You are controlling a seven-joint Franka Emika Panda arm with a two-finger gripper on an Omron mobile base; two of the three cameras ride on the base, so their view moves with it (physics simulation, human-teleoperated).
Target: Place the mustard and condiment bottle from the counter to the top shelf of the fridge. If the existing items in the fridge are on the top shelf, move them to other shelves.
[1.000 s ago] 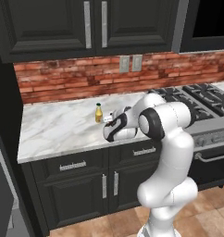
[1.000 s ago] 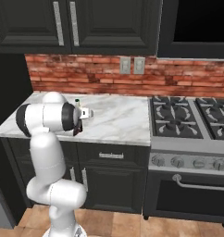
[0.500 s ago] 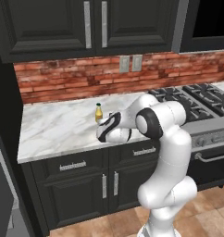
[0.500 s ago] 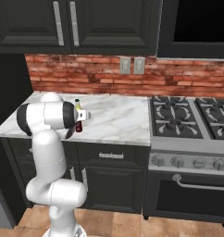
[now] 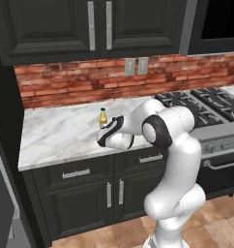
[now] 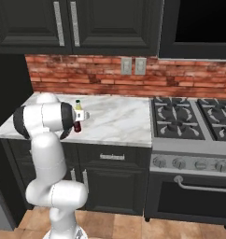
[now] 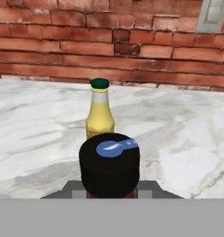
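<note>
the gripper (image 6: 80,122) is clamped tight on the condiment bottle (image 6: 77,125), jaws drawn in narrow around it, and in the hand view that bottle's black cap (image 7: 109,166) with its blue mark sits right up close between the finger tips. in the right base view the dark red body of the bottle pokes out below the white hand, base on or just above the counter (image 6: 119,119) near its front edge. taking that held bottle as our landmark: just behind it, toward the wall, stands the mustard (image 7: 100,115), upright, pale yellow with its green cap, the two apart but very near; in the left base view the mustard (image 5: 103,117) peeks over the top of the hand, and the gripper (image 5: 105,138) itself is tucked low at the counter there. beyond the mustard runs the red brick backsplash (image 7: 109,41), with a grey wall outlet (image 6: 133,66) up and to the right of the bottle. off to the bottle's right, well apart, the gas stove top (image 6: 189,122) butts against the marble. below it, dark cabinets (image 5: 90,193) with silver handles; above, more dark cupboards (image 6: 77,23).
</note>
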